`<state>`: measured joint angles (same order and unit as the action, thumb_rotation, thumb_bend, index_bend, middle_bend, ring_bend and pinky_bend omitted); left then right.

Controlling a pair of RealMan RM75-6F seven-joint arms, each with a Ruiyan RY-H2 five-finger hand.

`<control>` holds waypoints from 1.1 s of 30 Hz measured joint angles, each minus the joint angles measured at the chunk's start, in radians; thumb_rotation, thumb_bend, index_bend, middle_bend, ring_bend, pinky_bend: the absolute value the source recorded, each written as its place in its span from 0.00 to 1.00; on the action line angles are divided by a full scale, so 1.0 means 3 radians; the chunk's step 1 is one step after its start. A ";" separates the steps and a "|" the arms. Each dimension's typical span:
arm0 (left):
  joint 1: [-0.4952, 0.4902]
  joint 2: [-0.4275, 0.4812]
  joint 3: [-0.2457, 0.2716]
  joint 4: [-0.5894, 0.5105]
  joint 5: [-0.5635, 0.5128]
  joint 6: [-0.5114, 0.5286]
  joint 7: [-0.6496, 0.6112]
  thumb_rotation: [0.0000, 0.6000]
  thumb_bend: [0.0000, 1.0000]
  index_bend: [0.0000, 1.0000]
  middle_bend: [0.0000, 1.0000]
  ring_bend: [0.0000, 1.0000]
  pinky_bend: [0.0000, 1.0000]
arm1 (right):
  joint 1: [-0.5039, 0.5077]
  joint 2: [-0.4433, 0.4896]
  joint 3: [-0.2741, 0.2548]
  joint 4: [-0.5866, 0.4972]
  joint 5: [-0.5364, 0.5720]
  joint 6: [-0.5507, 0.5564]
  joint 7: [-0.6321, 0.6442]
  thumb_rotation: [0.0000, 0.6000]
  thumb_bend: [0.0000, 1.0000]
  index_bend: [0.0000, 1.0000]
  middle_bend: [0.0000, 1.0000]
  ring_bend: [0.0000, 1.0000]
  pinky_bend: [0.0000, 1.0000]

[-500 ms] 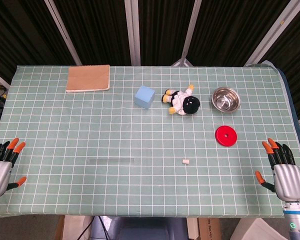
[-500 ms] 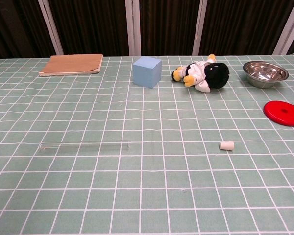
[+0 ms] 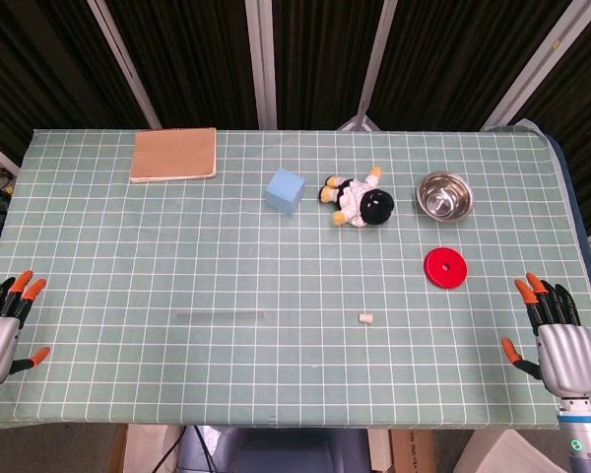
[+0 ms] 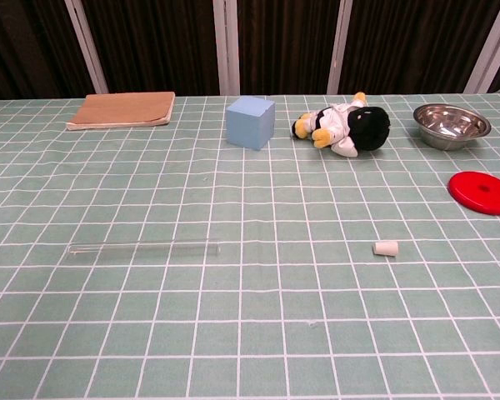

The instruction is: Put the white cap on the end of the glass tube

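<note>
Your left hand (image 3: pixel 0 335) and right hand (image 3: pixel 561 345) rest empty, fingers spread, at the desk's (image 3: pixel 98 227) near corners; the small white cap (image 3: pixel 366 317) and clear glass tube (image 3: pixel 220 314) lie apart between them.

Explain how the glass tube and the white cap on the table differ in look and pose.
The glass tube is long, thin and clear, hard to see on the cloth; the white cap is short, stubby and opaque. The tube lies left of centre, the cap to its right, well apart from it. Both lie on their sides, untouched by either hand.

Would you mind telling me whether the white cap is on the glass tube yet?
Off. The white cap lies alone on the table, apart from the glass tube.
</note>
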<state>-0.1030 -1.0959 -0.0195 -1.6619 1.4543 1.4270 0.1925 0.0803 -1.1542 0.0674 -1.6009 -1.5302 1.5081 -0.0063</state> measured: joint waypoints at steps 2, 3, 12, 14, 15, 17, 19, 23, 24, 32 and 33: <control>0.0000 0.0002 -0.0002 0.0001 -0.0015 -0.0010 -0.0009 1.00 0.07 0.00 0.00 0.00 0.00 | -0.0001 0.0001 0.0000 -0.0004 0.0004 -0.0002 0.0005 1.00 0.36 0.00 0.00 0.00 0.00; -0.0001 0.0004 -0.0003 0.0001 -0.0024 -0.0017 -0.0011 1.00 0.07 0.00 0.00 0.00 0.00 | -0.0001 0.0001 0.0001 -0.0008 0.0003 0.0000 0.0013 1.00 0.36 0.00 0.00 0.00 0.00; 0.0006 0.0018 -0.0014 -0.0026 -0.0038 -0.0002 -0.0053 1.00 0.07 0.00 0.00 0.00 0.00 | 0.0034 -0.0012 -0.0038 -0.0065 -0.0209 0.0034 0.0071 1.00 0.36 0.00 0.00 0.00 0.00; 0.0009 0.0022 -0.0018 -0.0029 -0.0050 0.0000 -0.0064 1.00 0.07 0.00 0.00 0.00 0.00 | 0.0059 -0.0028 -0.0054 -0.0096 -0.0260 0.0012 0.0029 1.00 0.36 0.00 0.00 0.00 0.00; 0.0009 0.0025 -0.0018 -0.0031 -0.0059 -0.0006 -0.0066 1.00 0.07 0.00 0.00 0.00 0.00 | 0.0068 -0.0038 -0.0060 -0.0105 -0.0269 -0.0001 -0.0001 1.00 0.36 0.00 0.00 0.00 0.00; 0.0010 0.0032 -0.0017 -0.0042 -0.0083 -0.0028 -0.0074 1.00 0.07 0.00 0.00 0.00 0.00 | 0.0087 -0.0062 -0.0069 -0.0123 -0.0276 -0.0036 -0.0077 1.00 0.36 0.00 0.00 0.00 0.00; 0.0010 0.0043 -0.0014 -0.0057 -0.0109 -0.0050 -0.0076 1.00 0.07 0.00 0.00 0.00 0.00 | 0.0098 -0.0078 -0.0074 -0.0133 -0.0263 -0.0067 -0.0113 1.00 0.36 0.00 0.00 0.00 0.00; -0.0003 0.0058 -0.0014 -0.0118 -0.0154 -0.0099 -0.0018 1.00 0.09 0.03 0.01 0.00 0.00 | 0.0108 -0.0068 -0.0080 -0.0143 -0.0217 -0.0112 -0.0068 1.00 0.36 0.00 0.00 0.00 0.00; -0.0010 0.0058 -0.0015 -0.0134 -0.0159 -0.0107 0.0007 1.00 0.11 0.05 0.02 0.00 0.00 | 0.0111 -0.0064 -0.0084 -0.0142 -0.0215 -0.0121 -0.0060 1.00 0.36 0.00 0.00 0.00 0.00; -0.0194 -0.0022 -0.0163 -0.0346 -0.0223 -0.0186 0.0416 1.00 0.23 0.28 0.26 0.11 0.12 | 0.0118 -0.0055 -0.0105 -0.0143 -0.0247 -0.0121 0.0010 1.00 0.36 0.00 0.00 0.00 0.00; -0.0235 -0.0046 -0.0199 -0.0382 -0.0254 -0.0206 0.0491 1.00 0.24 0.31 0.28 0.12 0.15 | 0.0121 -0.0055 -0.0107 -0.0144 -0.0254 -0.0121 0.0019 1.00 0.36 0.00 0.00 0.00 0.00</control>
<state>-0.1735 -1.1098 -0.0793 -1.7765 1.3780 1.3652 0.3399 0.1165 -1.1708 0.0353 -1.6441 -1.6063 1.4718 -0.0005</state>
